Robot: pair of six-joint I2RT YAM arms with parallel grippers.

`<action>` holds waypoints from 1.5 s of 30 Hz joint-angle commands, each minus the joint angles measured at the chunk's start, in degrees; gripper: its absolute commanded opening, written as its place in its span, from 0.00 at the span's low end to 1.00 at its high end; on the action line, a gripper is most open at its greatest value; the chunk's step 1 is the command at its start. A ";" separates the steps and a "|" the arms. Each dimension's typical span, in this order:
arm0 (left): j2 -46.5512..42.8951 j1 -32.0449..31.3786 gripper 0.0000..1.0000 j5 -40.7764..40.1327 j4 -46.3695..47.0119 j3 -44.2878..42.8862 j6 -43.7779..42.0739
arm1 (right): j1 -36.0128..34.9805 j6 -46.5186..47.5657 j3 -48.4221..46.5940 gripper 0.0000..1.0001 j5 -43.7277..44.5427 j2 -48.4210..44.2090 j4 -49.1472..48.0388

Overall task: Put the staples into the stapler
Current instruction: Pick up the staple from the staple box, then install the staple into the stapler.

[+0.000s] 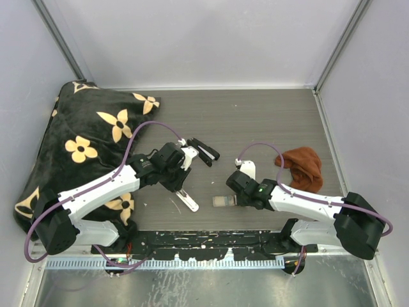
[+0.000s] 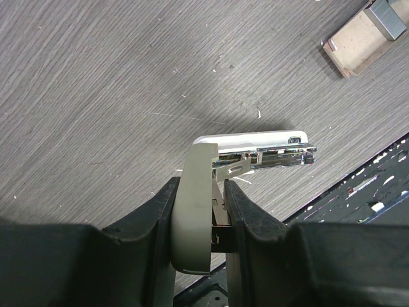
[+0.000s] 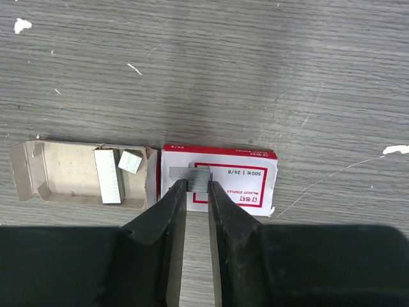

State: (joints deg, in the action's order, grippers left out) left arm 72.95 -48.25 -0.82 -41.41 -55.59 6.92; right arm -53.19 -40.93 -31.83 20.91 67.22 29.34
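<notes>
My left gripper is shut on the stapler's cream-green top. The stapler hangs open, with its white base and chrome magazine stretched out towards the table. In the top view the stapler is at front centre, below the left gripper. My right gripper is shut on a short silvery staples strip, just above the red-and-white box sleeve. The cardboard inner tray lies to the left of the sleeve and holds two more staple blocks. In the top view the box lies just left of the right gripper.
A black cushion with cream flowers fills the left side. A brown cloth lies at the right. A black oblong item sits behind the left gripper. A black rail runs along the near edge.
</notes>
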 commanded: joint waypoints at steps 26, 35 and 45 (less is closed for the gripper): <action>2.70 -0.08 0.00 6.80 2.56 -2.65 1.24 | -15.80 17.19 -3.96 0.19 -17.63 -11.91 -18.55; 2.55 -0.08 0.00 7.41 2.31 -2.72 1.82 | -21.63 17.42 -12.32 0.19 -10.44 1.81 -17.06; 2.21 -0.08 0.00 7.39 2.08 -2.65 2.22 | -23.91 15.81 -16.13 0.18 -3.96 9.72 -14.49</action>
State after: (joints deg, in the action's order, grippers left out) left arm 76.03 -48.25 5.43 -40.99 -55.92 8.38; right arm -76.47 -24.16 -45.52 12.67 76.93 15.09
